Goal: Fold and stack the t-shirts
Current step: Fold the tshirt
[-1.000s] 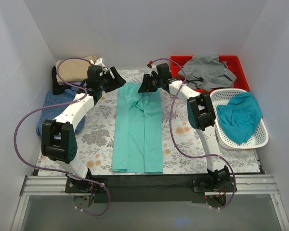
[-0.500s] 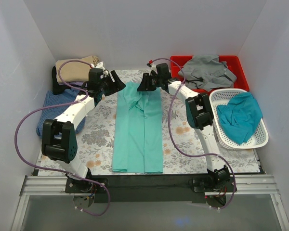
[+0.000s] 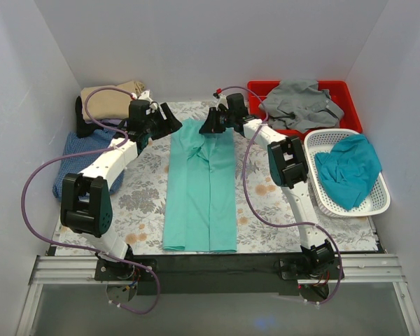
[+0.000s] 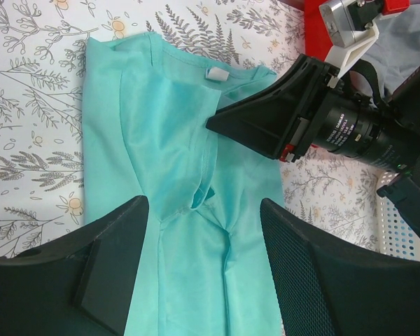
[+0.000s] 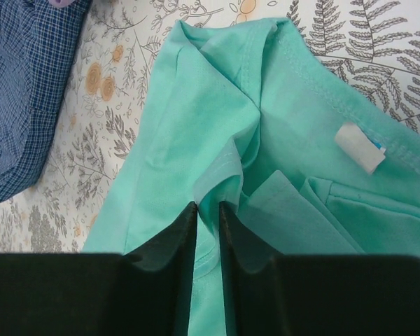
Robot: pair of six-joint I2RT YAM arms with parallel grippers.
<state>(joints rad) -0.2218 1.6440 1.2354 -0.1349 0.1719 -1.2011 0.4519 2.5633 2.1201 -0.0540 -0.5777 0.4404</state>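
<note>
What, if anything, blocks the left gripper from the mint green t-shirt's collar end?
Likely nothing, so yes: the left gripper hangs open at that end of the mint green t-shirt; the right gripper pinches a fold alongside.

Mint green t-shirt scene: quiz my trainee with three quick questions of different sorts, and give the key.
1. True or false: the left tool is shut on the mint green t-shirt.
2. Where does the teal t-shirt lie? A, red bin. B, white basket. C, table.
3. Which tool pinches a fold of the mint green t-shirt?
Key: 1 false, it hangs open above the shirt. 2 B. 3 the right tool.
</note>
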